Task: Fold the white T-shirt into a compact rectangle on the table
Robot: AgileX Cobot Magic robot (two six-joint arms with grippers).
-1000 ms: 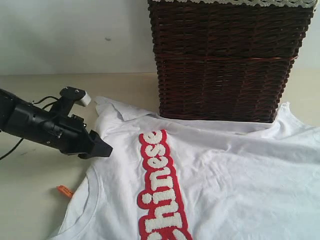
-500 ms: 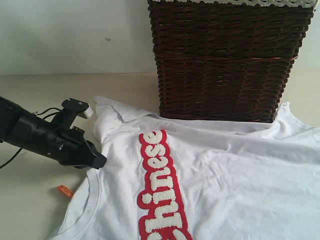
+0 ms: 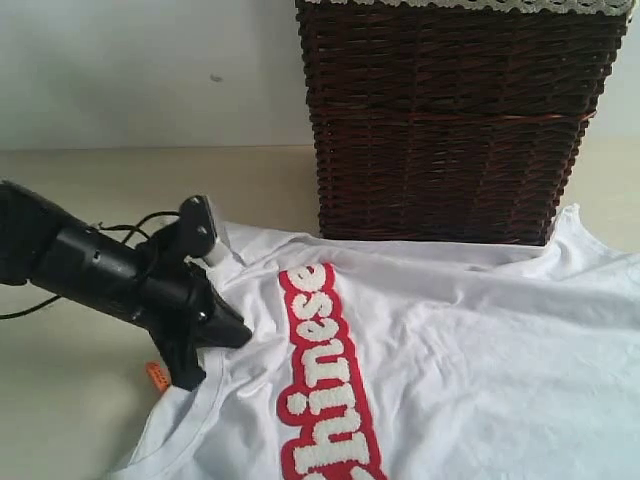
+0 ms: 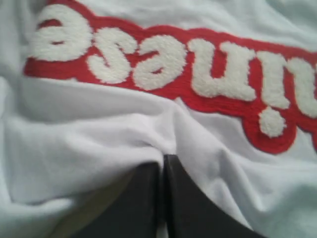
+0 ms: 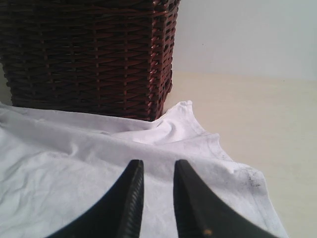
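Left fingers [image 4: 188, 203] pinching the white T-shirt [image 3: 450, 340] beside its collar.
Your left pair is pressed together on a cloth fold. Shirt lies spread on the surface [image 3: 60, 420], against the basket [image 3: 450, 120]. Your right fingers [image 5: 126, 198] hang slightly apart over its edge, gripping nothing.

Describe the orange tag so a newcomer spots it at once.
Start at the dark wicker basket; the white T-shirt lies spread at its foot. At the shirt's collar edge, beside the left gripper, sits the orange tag, the only orange thing there.
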